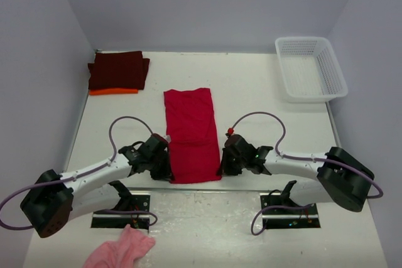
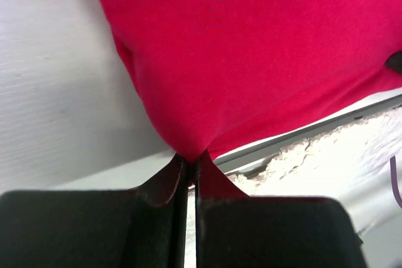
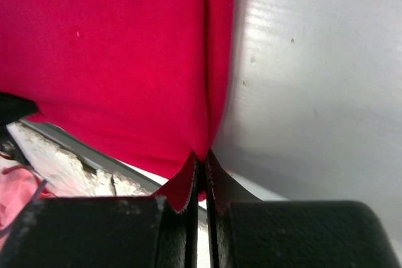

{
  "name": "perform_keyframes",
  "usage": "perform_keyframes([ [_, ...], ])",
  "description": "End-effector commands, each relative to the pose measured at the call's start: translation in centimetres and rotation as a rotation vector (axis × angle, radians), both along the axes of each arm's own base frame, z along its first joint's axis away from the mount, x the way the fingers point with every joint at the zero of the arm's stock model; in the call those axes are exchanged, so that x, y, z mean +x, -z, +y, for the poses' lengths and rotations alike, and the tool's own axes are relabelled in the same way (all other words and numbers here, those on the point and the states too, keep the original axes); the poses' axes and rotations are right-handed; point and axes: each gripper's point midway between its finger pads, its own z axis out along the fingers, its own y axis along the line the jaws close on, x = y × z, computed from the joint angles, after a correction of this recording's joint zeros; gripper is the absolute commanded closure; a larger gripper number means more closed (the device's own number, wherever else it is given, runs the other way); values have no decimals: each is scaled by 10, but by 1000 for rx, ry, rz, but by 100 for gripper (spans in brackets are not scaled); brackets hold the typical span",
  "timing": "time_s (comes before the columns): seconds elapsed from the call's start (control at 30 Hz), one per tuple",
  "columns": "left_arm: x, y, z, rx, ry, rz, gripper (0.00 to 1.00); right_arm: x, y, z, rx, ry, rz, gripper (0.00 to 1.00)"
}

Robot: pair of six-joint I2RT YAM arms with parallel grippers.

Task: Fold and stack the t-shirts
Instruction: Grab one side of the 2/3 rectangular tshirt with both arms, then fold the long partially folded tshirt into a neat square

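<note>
Nearest, we find a pink cloth (image 1: 122,249) short of the red t-shirt (image 1: 190,133), cut off by the frame. Our left gripper (image 2: 188,160) and right gripper (image 3: 201,156) each pinch a near corner of that shirt. Beyond it leftward, the maroon t-shirt (image 1: 118,70) hides all but a strip of the orange t-shirt (image 1: 113,91); rightward sits a white basket (image 1: 309,67), well apart.
</note>
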Motion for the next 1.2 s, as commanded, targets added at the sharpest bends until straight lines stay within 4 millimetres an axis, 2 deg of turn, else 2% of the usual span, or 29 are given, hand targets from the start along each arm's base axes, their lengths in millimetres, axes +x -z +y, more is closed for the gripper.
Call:
perform_keyframes([
  [0.0,14,-11,26,135,-14,-104,100,-4,11,-36,-197,6,-35,100],
  [0.07,22,-30,24,117,-29,-151,100,-2,-5,-31,-201,-7,-64,100],
  [0.1,24,-34,24,115,-35,-165,100,5,-17,-25,-193,-9,-95,100],
  [0.13,26,-42,22,102,-39,-180,100,1,-21,-27,-211,-22,-97,100],
  [0.17,25,-47,23,97,-42,-181,100,5,-33,-20,-195,-26,-118,100],
  [0.27,24,-57,20,64,-39,-194,100,2,-48,-16,-201,-46,-139,100],
  [0.37,26,-68,21,56,-41,-216,100,4,-73,-3,-181,-64,-171,100],
  [0.47,32,-85,21,72,-38,-243,100,9,-85,-6,-204,-57,-192,100],
  [0.5,44,-96,22,90,-58,-287,100,13,-94,-4,-206,-58,-209,100],
  [0.57,52,-105,21,103,-60,-315,100,19,-100,-1,-223,-70,-228,100],
  [0.6,60,-118,16,88,-64,-340,100,25,-112,5,-215,-64,-249,100],
  [0.67,67,-122,9,95,-53,-342,100,32,-115,6,-240,-70,-250,100],
  [0.7,73,-131,4,84,-52,-359,100,39,-125,11,-225,-56,-262,100],
  [0.77,82,-130,0,107,-39,-358,100,48,-135,16,-212,-57,-278,100],
  [0.8,91,-137,-2,106,-49,-377,100,55,-133,15,-223,-48,-274,100],
  [0.87,104,-139,-6,107,-44,-384,100,67,-139,17,-215,-53,-281,100],
  [0.9,117,-145,-4,96,-73,-402,100,78,-139,13,-220,-32,-280,100],
  [0.93,128,-142,-3,105,-72,-401,100,85,-135,14,-231,-32,-273,100],
  [0.97,134,-143,-5,85,-66,-398,100,94,-141,16,-224,-40,-289,100],
  [1.0,150,-148,5,84,-108,-404,100,106,-142,13,-219,-22,-285,100],
  [1.03,160,-141,9,109,-104,-394,100,115,-137,13,-230,-20,-276,100],
  [1.07,169,-141,12,120,-110,-398,100,125,-145,17,-222,-32,-294,100],
  [1.1,182,-148,17,122,-136,-413,100,137,-144,12,-227,-14,-289,100],
  [1.13,192,-142,18,137,-128,-410,100,143,-135,16,-233,-29,-265,100],
  [1.17,197,-141,17,124,-119,-398,100,154,-141,21,-223,-45,-283,100],
])
